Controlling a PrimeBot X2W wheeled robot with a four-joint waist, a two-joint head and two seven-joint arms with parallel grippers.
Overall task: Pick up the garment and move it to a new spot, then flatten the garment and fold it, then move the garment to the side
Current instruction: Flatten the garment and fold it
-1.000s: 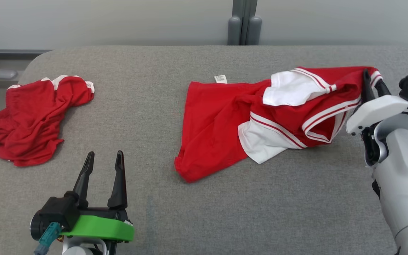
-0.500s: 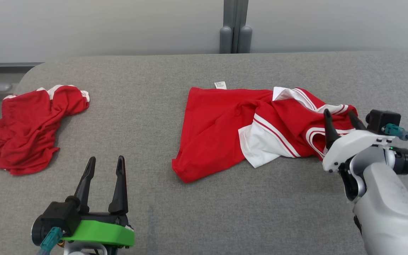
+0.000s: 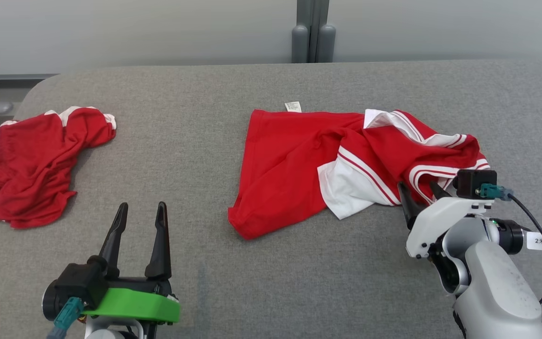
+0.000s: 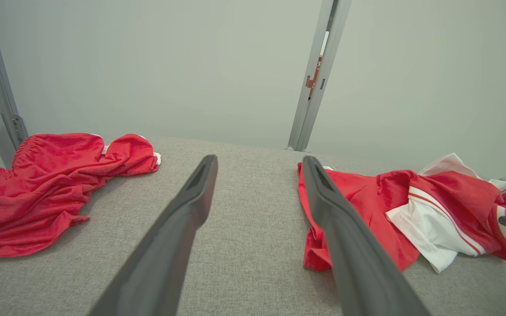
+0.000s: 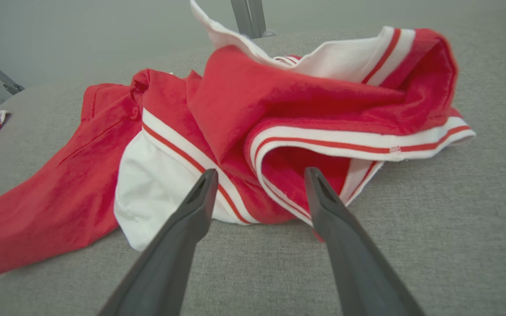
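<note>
Both sets of jaws spread; red-and-white shirt [image 3: 290,160] lies crumpled, right of centre on the grey table [image 3: 195,108].
Right gripper [image 3: 417,189] has its fingers apart and pinches nothing, tips at the shirt's striped near hem. Left gripper [image 3: 141,207], equally wide and empty, hovers well apart from the shirt. Red shorts [image 3: 35,160] lie bunched at the table's far left.

text | "2米" is read on cable tag [image 3: 539,241] | shirt label [image 3: 292,106]: print too small to be read
</note>
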